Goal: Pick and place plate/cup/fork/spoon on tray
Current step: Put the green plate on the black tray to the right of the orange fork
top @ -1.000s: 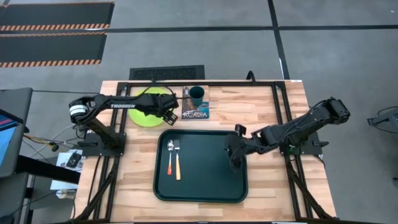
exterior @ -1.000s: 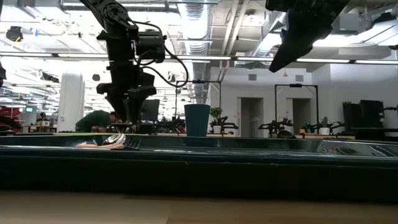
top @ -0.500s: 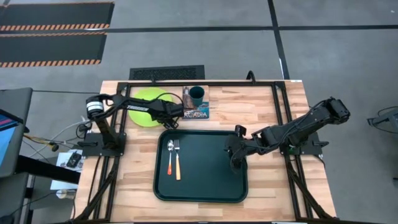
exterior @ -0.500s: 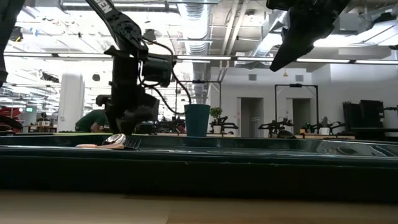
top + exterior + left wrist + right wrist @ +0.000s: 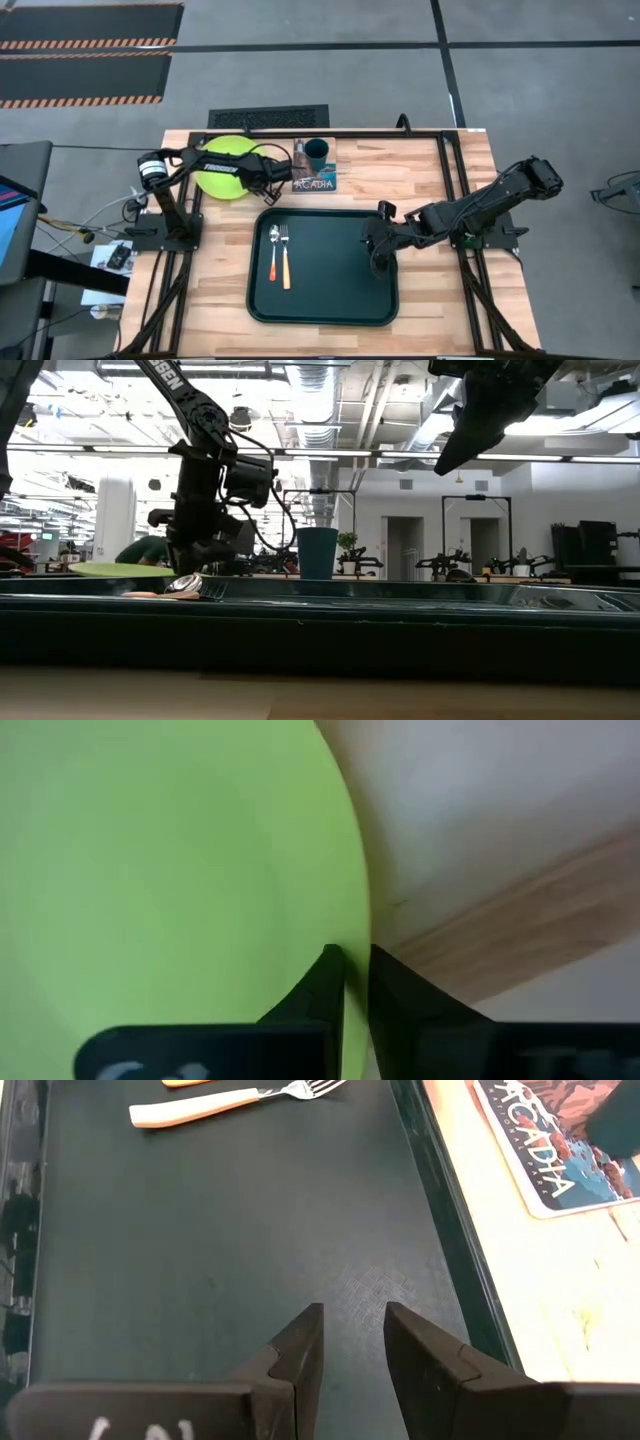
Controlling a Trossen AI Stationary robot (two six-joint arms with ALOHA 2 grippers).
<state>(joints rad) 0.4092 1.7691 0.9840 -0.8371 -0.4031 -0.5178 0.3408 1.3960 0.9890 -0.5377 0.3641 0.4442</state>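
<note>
The lime-green plate (image 5: 226,166) hangs over the table's far left, held by my left gripper (image 5: 266,188), which is shut on its rim. In the low view the plate (image 5: 120,570) shows edge-on and about level. The dark teal cup (image 5: 316,152) stands on the Acadia book. The spoon (image 5: 274,250) and the fork (image 5: 285,258) lie side by side in the left part of the dark green tray (image 5: 330,295). My right gripper (image 5: 352,1325) is open and empty above the tray's right part. My left gripper pinches the plate's rim (image 5: 358,920) on the side toward the tray and the book. One finger (image 5: 318,995) is on the plate's inner face and the other (image 5: 405,1010) is outside the rim. The fingers point down from above. The plate is lifted clear, about level.
The Acadia book (image 5: 315,178) lies just beyond the tray's far rim, close to my left gripper. The black frame rails (image 5: 448,190) run along the table's sides. Bare wood shows to the tray's right and near left.
My left gripper, shut on the plate's rim, has come down and gone a little toward the table's left edge. The plate has come up off the table and now hangs level above the height of the tray's rim.
</note>
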